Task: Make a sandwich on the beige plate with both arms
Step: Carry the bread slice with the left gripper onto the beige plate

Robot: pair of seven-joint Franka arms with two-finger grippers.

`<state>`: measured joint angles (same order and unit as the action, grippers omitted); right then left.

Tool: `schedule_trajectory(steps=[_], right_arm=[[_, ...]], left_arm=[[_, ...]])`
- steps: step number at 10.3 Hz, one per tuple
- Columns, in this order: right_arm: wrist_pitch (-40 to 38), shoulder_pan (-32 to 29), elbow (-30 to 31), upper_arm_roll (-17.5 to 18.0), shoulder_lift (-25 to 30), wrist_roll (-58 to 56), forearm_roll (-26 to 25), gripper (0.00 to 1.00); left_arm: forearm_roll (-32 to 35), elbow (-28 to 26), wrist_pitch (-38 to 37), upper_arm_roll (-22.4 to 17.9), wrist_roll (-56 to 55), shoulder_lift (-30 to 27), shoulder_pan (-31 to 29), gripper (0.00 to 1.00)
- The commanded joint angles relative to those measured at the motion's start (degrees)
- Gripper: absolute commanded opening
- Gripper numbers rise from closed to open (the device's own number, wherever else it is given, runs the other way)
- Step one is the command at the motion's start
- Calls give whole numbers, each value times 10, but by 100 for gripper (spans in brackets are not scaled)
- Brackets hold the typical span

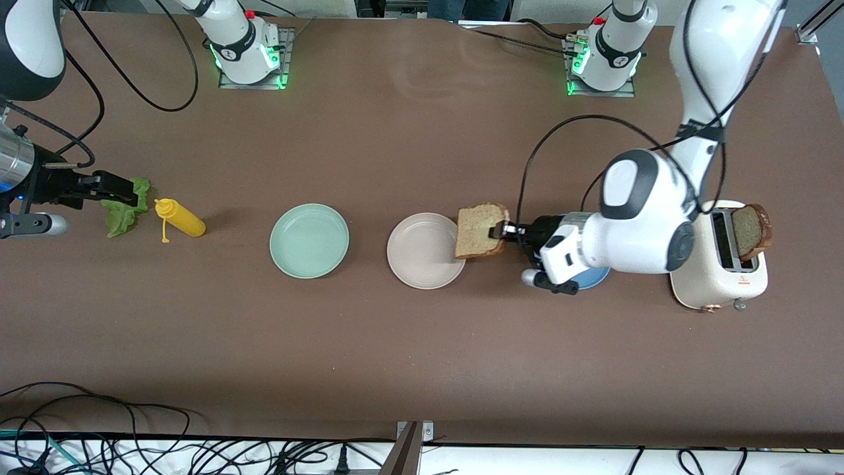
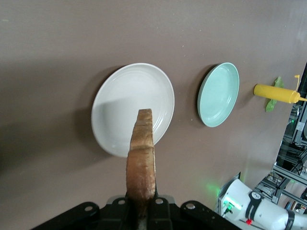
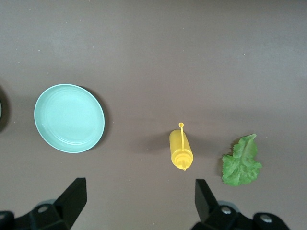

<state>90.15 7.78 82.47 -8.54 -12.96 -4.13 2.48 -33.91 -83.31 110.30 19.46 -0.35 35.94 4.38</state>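
The left tool (image 1: 496,231) pinched one bread slice (image 1: 482,230) by its crust edge and held it in the air over the rim of the beige plate (image 1: 422,254), on the side toward the left arm's end of the counter (image 1: 422,369). From the left wrist view the slice (image 2: 141,158) stood on edge, its crust pointing at the plate (image 2: 129,96).

To do this step well, the arm likely needed to carry the slice on toward the plate's centre, tip it flat, bring it low before parting the fingers, and let go only once the bread touched, so it would not bounce off the raised rim.

The right tool (image 1: 115,188) hung with its fingers spread wide over the lettuce leaf (image 1: 125,210), at the right arm's end of the counter, apparently waiting.

The bread looked tan, porous and stiff, with a brown crust, and should keep its shape under a light pinch. The beige plate was round, shallow and smooth, probably slippery. The lettuce was ruffled, thin and limp.

From the beige plate, the mint-green plate (image 1: 309,240) lay at nine o'clock in the front view, and the yellow squeeze bottle (image 1: 180,220) lay farther out the same way, standing upright just beside the lettuce. At three o'clock stood a cream toaster (image 1: 719,280) with a second slice (image 1: 752,231) sticking up from its slot. A blue plate (image 1: 593,278) showed partly under the left arm.
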Motion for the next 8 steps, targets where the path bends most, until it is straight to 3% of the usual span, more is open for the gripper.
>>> schedule_trajectory(steps=[1,3,8], right_arm=[[-4,0,-2,0,2,-2,10,100],[-4,-1,-2,0,2,-2,10,100],[-4,0,-2,0,2,-1,10,100]], left_arm=[[-62,24,39,-4,79,48,18,0],[-102,21,68,-5,168,80,26,0],[-104,9,152,-5,234,113,78,0]])
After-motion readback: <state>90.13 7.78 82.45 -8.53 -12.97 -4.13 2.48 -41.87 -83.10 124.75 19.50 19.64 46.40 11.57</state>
